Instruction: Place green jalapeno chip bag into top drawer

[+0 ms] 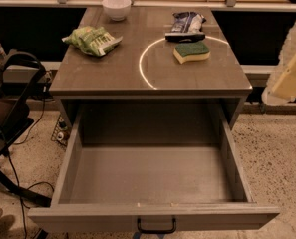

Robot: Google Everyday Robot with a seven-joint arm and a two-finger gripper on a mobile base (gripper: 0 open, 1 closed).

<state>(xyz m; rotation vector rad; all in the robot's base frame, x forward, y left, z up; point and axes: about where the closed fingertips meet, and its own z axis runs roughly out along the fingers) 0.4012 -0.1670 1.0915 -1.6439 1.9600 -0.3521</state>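
Observation:
The green jalapeno chip bag [91, 40] lies crumpled on the left part of the cabinet top, its white label patch facing right. The top drawer [152, 214] is pulled fully out toward the camera, and its inside shows nothing in it. A small black handle [156, 227] sits on the front panel. My gripper [288, 66] shows as a pale cream shape at the right edge of the view. It is beyond the cabinet's right side, far from the bag and holding nothing that shows.
On the cabinet top [112, 71] stand a white bowl [116, 7] at the back, a dark blue-and-silver bag [186, 24] and a green-and-yellow sponge [192, 52] at the right. A black chair frame [8, 113] and cables lie on the floor at the left.

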